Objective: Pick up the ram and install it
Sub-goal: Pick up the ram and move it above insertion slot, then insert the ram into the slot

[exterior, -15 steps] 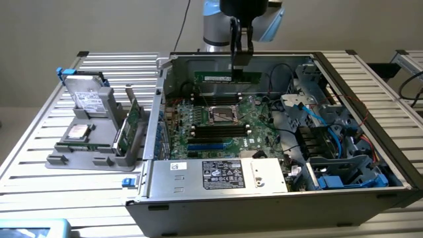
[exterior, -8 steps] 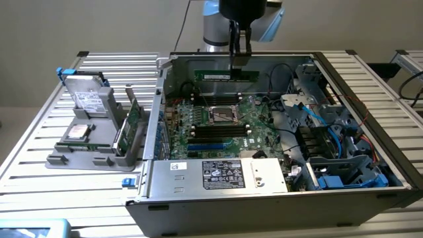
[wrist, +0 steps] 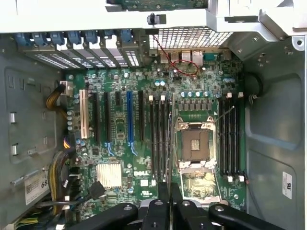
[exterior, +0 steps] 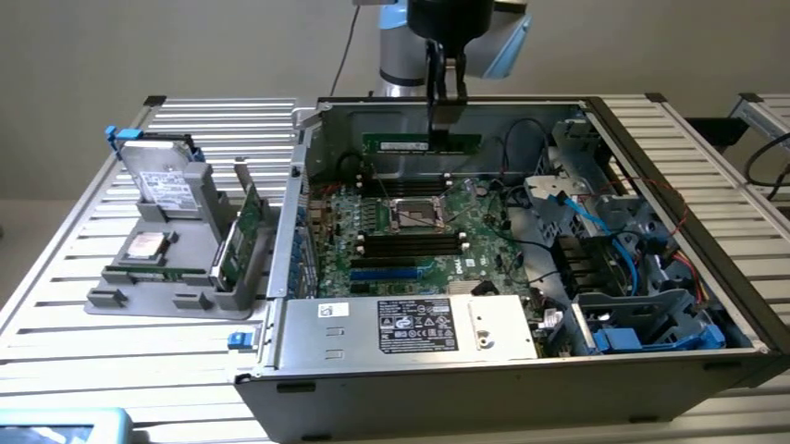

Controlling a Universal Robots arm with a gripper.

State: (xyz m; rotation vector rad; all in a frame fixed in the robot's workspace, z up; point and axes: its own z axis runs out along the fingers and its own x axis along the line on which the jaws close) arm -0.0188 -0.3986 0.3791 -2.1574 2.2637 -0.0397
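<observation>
The ram (exterior: 401, 143) is a narrow green stick hanging level above the open computer case (exterior: 309, 166), over the far part of the motherboard (exterior: 475, 208). My gripper (exterior: 446, 122) comes straight down from above and is shut on the stick's upper edge. In the wrist view the ram (wrist: 169, 143) shows edge-on as a thin strip running out from the gripper (wrist: 169, 194). It lies over the gap between the black memory slots (wrist: 157, 139) and the CPU socket (wrist: 195, 143). A second bank of black slots (wrist: 230, 134) sits on the socket's other side.
A grey stand (exterior: 166, 301) at the exterior view's left holds a hard drive (exterior: 166, 185) and a wider green expansion card (exterior: 247, 231). The power supply (exterior: 413, 328) fills the case's near side. Blue and black cables (exterior: 580, 222) and drive cages crowd the exterior view's right.
</observation>
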